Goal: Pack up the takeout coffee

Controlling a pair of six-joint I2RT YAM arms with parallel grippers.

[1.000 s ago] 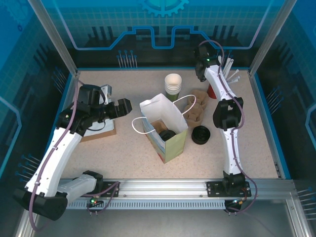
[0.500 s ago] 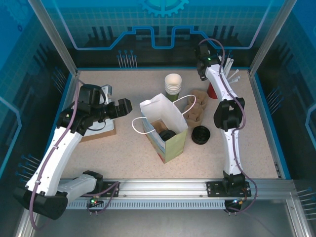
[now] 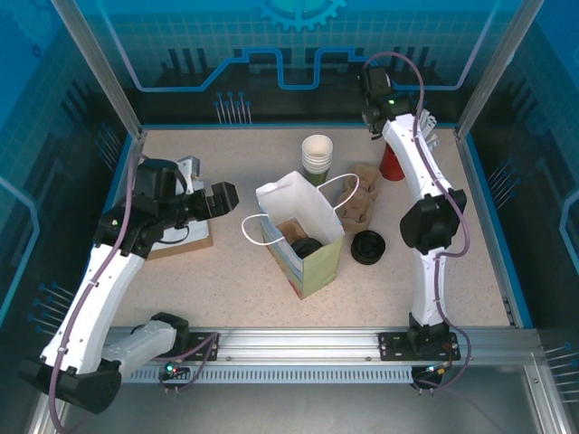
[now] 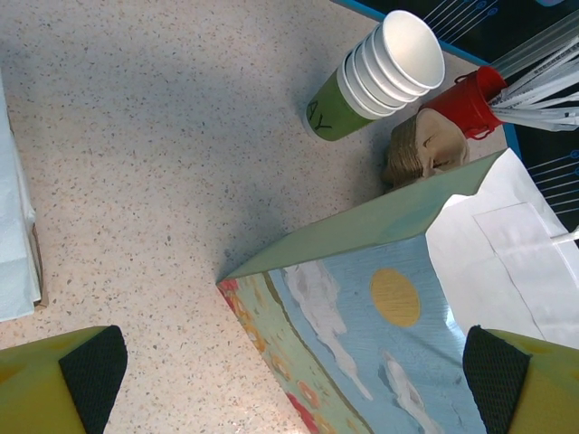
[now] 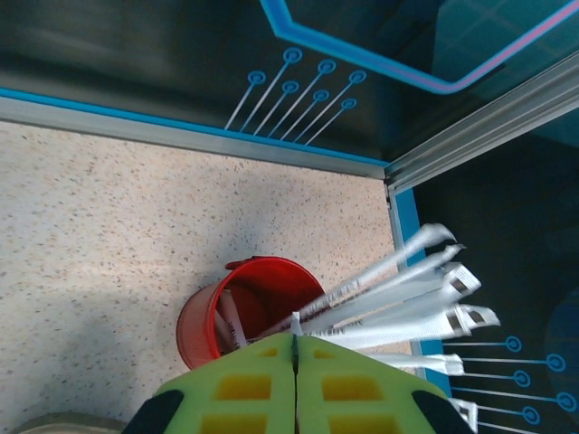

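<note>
Right gripper (image 5: 294,342), pressed together, has been lifted over the far red cup (image 5: 204,330); left gripper (image 4: 294,362) spread. One straw (image 5: 398,294) should be pinched.

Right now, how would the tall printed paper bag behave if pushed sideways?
The printed paper bag would probably slide or tip, standing tall on a narrow base. Its thin walls likely buckle. The black-lidded cup inside may steady it.

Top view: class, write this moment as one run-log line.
coffee in bag | left fingers open beside bag | right fingers shut above red straw cup
</note>
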